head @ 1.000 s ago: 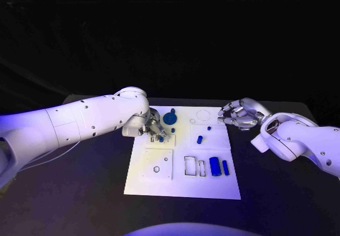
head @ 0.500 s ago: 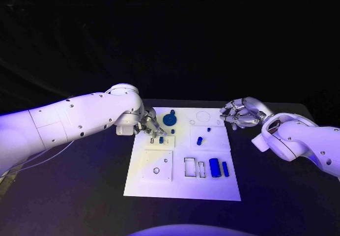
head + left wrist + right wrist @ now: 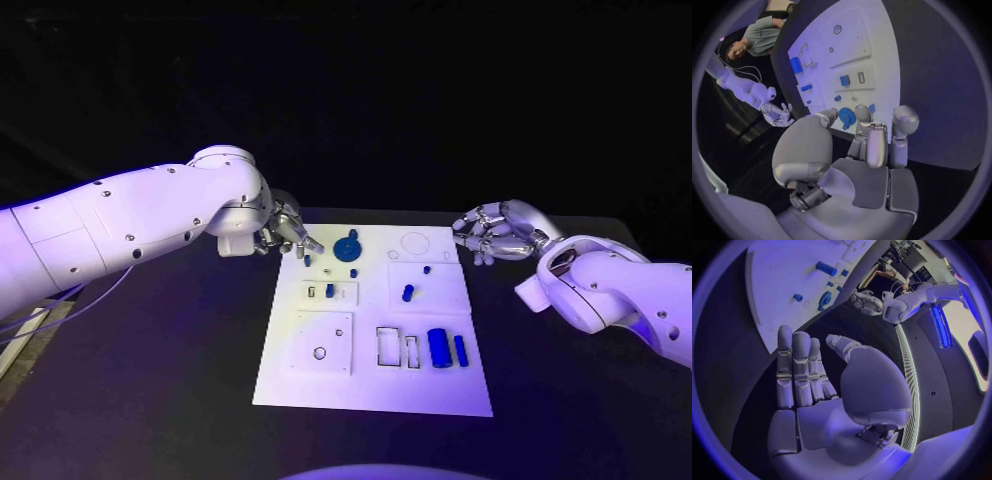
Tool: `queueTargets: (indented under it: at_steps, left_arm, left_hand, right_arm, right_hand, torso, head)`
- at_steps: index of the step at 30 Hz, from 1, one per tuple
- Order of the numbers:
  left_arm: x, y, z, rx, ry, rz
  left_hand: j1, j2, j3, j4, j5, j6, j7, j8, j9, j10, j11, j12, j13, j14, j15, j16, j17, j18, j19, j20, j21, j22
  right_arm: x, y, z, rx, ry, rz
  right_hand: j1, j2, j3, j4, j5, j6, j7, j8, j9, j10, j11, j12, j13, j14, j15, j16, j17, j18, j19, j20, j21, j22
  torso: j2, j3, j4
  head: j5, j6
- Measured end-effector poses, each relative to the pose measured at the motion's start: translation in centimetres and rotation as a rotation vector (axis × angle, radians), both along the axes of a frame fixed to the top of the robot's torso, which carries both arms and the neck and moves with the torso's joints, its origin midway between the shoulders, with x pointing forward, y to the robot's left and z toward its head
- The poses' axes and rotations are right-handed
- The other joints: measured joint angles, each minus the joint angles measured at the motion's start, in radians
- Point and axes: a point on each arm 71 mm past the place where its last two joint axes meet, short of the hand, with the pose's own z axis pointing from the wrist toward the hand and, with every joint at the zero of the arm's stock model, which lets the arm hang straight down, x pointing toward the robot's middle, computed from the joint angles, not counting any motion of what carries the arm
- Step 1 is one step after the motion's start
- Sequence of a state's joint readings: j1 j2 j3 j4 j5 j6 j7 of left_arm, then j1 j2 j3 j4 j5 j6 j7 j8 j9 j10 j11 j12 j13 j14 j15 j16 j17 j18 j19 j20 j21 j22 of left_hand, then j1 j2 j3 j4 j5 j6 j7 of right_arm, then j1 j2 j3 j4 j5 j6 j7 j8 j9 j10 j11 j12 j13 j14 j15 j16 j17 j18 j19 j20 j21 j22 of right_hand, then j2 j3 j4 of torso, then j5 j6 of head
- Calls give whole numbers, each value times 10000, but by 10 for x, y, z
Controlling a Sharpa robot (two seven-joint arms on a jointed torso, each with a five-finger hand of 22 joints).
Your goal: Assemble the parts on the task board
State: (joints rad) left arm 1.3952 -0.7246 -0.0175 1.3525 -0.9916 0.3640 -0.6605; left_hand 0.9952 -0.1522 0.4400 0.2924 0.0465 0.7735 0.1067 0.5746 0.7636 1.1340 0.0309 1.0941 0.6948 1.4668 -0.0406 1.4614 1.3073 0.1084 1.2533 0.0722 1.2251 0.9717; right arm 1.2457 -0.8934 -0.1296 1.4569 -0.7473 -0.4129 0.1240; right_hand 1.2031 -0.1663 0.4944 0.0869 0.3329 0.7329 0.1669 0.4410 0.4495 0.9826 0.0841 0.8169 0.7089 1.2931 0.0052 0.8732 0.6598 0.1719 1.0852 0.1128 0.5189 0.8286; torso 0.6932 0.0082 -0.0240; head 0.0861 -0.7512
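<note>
Head view: left robot hand [image 3: 283, 236] lifted off task board [image 3: 368, 385]

No legible text or markings.

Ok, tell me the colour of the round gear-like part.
Blue gear, clearest in the head view.

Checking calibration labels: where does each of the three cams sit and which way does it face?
Head view: on the robot's head, looking down at the task board; both white arms enter, left hand, right hand.
Left wrist view: behind the left hand, facing the board and blue gear.
Right wrist view: behind the right hand, facing the board.
Shared: all three show the board; each wrist view shows the other hand.
</note>
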Motion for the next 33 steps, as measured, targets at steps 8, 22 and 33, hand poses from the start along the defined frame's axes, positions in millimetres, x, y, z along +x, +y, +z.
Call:
queueTargets:
  at_steps: [8,22,33]
  left_arm:
    - [15,11,3,388,-320,352]
    - [34,3,-10,968,-499,321]
    - [39,1,-29,1265,-373,224]
  left_hand:
    - [0,0,-71,14,0,0,0,-38,-48,3,-3,0,29,0,0,-3,0,0,-9,10,-3,4]
    - [0,0,-153,14,0,117,-31,-38,-97,6,-5,0,9,0,-1,-3,0,1,-9,10,-3,38]
    - [0,0,-153,14,0,116,-32,-38,-110,-29,-41,1,5,0,-1,-3,0,0,-9,10,-3,60]
  right_arm:
    - [0,0,1,111,-74,-42]
    - [0,1,1,186,-128,-60]
    - [1,2,1,199,-133,-66]
  right_hand:
    - [0,0,0,0,0,0,0,0,-18,0,0,-61,-90,0,0,-98,-14,-4,0,0,-82,-81]
    - [0,1,-1,1,0,0,0,39,-18,1,0,-61,-99,0,0,-137,-13,-8,1,0,-118,-90]
    - [0,1,27,-27,0,0,0,39,-26,2,1,-61,-124,0,0,-137,-13,-10,1,0,-156,-115]
  torso:
    - [24,-10,-15]
    - [34,-23,-28]
    - [32,-15,-23]
  head:
    - [93,68]
    - [173,69]
    - [136,9]
